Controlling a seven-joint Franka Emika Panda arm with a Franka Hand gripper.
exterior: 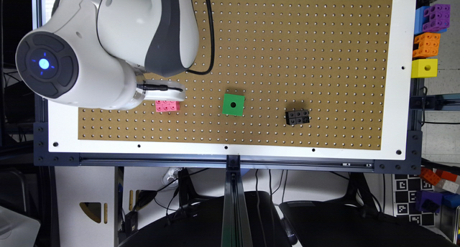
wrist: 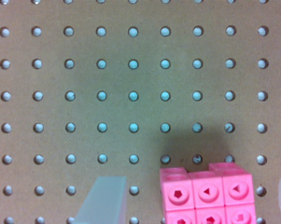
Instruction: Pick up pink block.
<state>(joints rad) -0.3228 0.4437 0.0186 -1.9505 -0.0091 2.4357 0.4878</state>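
The pink block (exterior: 167, 106) lies flat on the brown pegboard (exterior: 287, 42), towards the exterior view's left, its holed face up. My gripper (exterior: 163, 93) hangs right over it, partly covering its far edge. In the wrist view the pink block (wrist: 206, 196) sits between my two pale fingers (wrist: 105, 201), which stand wide apart on either side of it without touching it. The gripper (wrist: 193, 203) is open and holds nothing.
A green cube (exterior: 233, 104) with one hole sits mid-board, and a black holed brick (exterior: 297, 117) lies further to the exterior view's right. Purple (exterior: 436, 17), orange (exterior: 426, 45) and yellow (exterior: 424, 68) blocks stand off the board's right edge. The arm's large white body (exterior: 107, 46) overhangs the left part.
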